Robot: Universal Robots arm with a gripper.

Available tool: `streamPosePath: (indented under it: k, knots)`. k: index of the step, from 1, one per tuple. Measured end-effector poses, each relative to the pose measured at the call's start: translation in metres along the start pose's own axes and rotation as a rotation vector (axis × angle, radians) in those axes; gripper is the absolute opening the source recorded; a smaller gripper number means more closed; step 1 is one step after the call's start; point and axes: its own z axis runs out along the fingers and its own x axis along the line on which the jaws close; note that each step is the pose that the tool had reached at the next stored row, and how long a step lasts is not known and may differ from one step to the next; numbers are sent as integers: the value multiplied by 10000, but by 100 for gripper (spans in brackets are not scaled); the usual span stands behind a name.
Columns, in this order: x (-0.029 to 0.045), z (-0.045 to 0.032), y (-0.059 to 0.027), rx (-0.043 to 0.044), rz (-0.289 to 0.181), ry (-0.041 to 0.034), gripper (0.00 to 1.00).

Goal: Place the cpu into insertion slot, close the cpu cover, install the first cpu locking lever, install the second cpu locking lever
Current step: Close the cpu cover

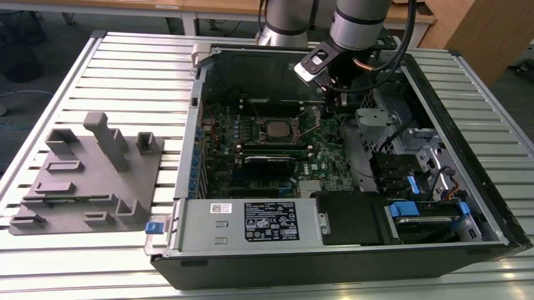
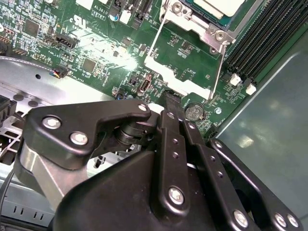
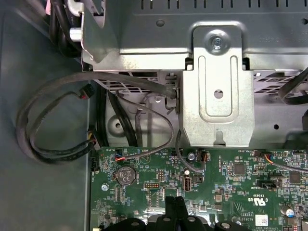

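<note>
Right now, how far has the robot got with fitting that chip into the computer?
Done: the cpu lies in the insertion slot. In hand: the shut gripper sits at the edge of the cpu cover, which looks swung open towards it. Left: shutting and latching that cover.

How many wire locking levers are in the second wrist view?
2. One locking lever runs beside the insertion slot near the black memory slots; the other lever on the opposite side. Ends partly hidden.
</note>
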Motion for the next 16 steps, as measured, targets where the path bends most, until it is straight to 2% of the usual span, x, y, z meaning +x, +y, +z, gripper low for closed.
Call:
streamPosePath:
  k: [7, 16]
  knots:
    - [-1, 3, -101, 0, 0, -1, 11]
    - [-5, -1, -376, -8, 1, 1, 11]
